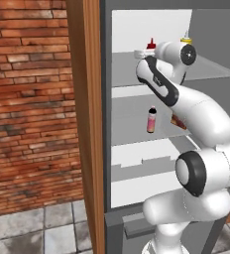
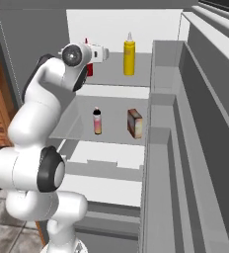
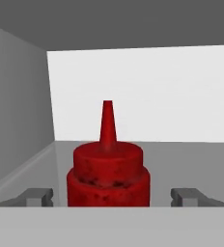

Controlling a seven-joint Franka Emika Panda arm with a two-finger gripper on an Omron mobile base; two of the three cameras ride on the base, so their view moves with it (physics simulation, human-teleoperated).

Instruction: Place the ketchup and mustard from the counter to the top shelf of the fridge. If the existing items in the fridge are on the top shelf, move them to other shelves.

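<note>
Robot arm's white body sits closest in the left base view and hides a lot: the ketchup (image 1: pixel 150 45) is just a red nozzle peeking over the wrist, the mustard (image 1: pixel 186 37) only a pale tip, and the reddish-brown box (image 1: pixel 178 121) is mostly covered, beside the pink bottle (image 1: pixel 151 119) one shelf down. Right base view is clearer: mustard (image 2: pixel 129 54) upright on the top shelf (image 2: pixel 136 74) of the fridge (image 2: pixel 166 148), ketchup (image 2: pixel 89 66) half behind the hand, pink bottle (image 2: pixel 97 121) and box (image 2: pixel 135 123) below. Hand view: end effector (image 3: pixel 112 197) is open, fingers (image 3: pixel 36 196) clear either side of the all-red ketchup (image 3: pixel 108 178), standing upright.
</note>
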